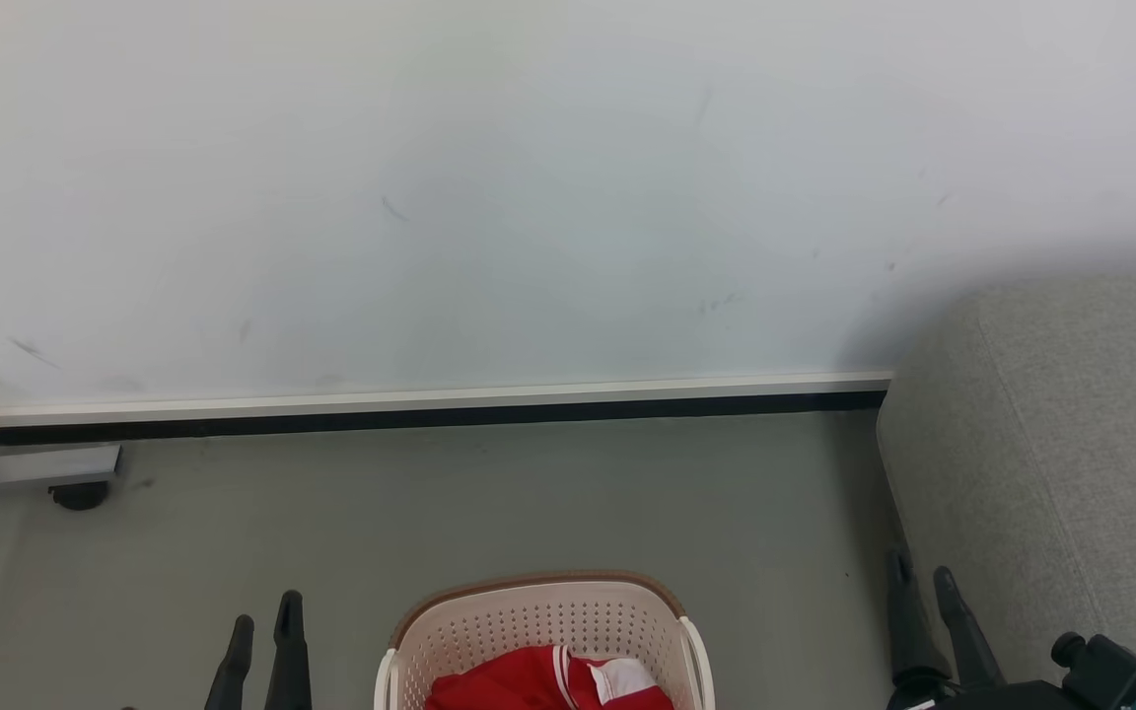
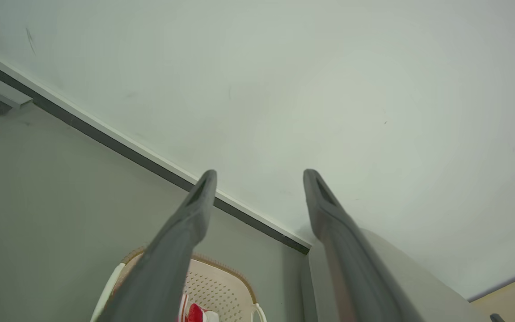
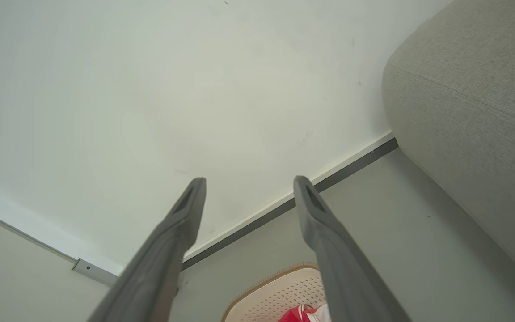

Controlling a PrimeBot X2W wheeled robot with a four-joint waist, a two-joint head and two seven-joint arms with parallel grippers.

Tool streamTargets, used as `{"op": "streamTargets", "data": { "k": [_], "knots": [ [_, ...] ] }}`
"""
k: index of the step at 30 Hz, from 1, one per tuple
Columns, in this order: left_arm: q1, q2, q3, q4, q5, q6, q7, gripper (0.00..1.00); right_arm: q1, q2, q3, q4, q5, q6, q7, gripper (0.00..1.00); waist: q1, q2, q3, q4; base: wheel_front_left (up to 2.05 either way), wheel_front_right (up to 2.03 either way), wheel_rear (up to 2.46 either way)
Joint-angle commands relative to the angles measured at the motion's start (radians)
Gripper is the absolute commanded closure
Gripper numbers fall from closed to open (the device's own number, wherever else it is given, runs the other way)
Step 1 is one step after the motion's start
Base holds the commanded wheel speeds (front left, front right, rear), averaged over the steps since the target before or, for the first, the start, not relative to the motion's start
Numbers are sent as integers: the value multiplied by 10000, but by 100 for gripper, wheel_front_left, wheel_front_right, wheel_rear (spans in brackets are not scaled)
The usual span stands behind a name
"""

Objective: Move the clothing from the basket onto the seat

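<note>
The cream-white basket [image 1: 543, 621] with its brown rim stands on the floor at the bottom middle of the head view. Red clothing [image 1: 529, 682] with a white panel and striped trim lies inside it. The grey seat [image 1: 1061, 463] rises at the right. My left gripper [image 1: 265, 613] is open to the left of the basket, holding nothing. My right gripper [image 1: 923, 572] is open beside the seat's edge, right of the basket. The left wrist view shows the left gripper [image 2: 259, 176], the basket [image 2: 219, 286] and the clothing [image 2: 195, 312]. The right wrist view shows the right gripper [image 3: 249, 183], the basket [image 3: 280, 293], the clothing [image 3: 300, 314] and the seat [image 3: 476, 112].
A white wall with a dark skirting strip [image 1: 430, 419] runs behind the basket. A metal bracket with a black foot [image 1: 75, 493] sits at the far left on the grey floor [image 1: 489, 503].
</note>
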Motion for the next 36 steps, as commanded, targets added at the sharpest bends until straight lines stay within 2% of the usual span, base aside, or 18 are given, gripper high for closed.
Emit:
{"op": "streamTargets", "data": {
  "k": [1,24,36],
  "knots": [
    [80,69,-21,-194,264,32,-76,0,-36,-90,78,-109,-226,4,-85,0,0,0,-7,1,0,0,0],
    [356,84,-522,-365,3258,391,-662,0,45,-277,1066,-234,-2502,5,-690,0,0,0,-264,-22,0,0,0],
    [456,89,-615,-543,4308,624,-917,0,121,-212,1284,-197,-3689,6,-963,0,0,0,-361,-39,0,0,0]
  ]
}}
